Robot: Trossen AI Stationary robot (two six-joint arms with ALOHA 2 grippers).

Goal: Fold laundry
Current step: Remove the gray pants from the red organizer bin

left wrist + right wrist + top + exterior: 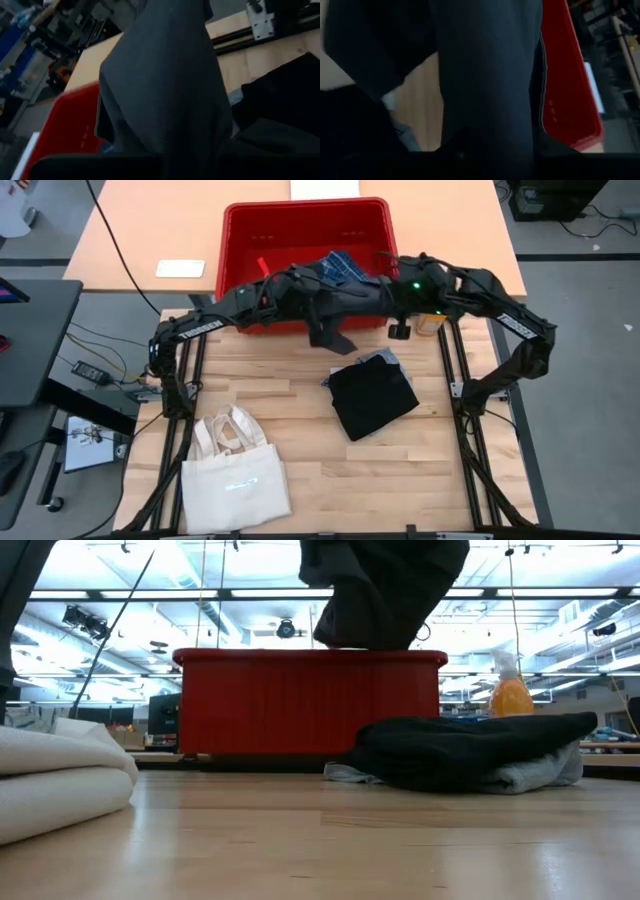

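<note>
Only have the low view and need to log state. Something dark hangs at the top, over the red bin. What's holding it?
Observer: Both arms. The left gripper and the right gripper meet over the near edge of the red bin. Each appears to be pinching the charcoal garment, which hangs between them.
Operator: Anything inside the bin?
Observer: Yes, a blue-and-white plaid piece lies in it, close to the arms.
Operator: Is the pile on the table squared up?
Observer: No. The black folded piece lies skewed to the table's edges on top of the grey top, which shows along the far side and at the left.
</note>
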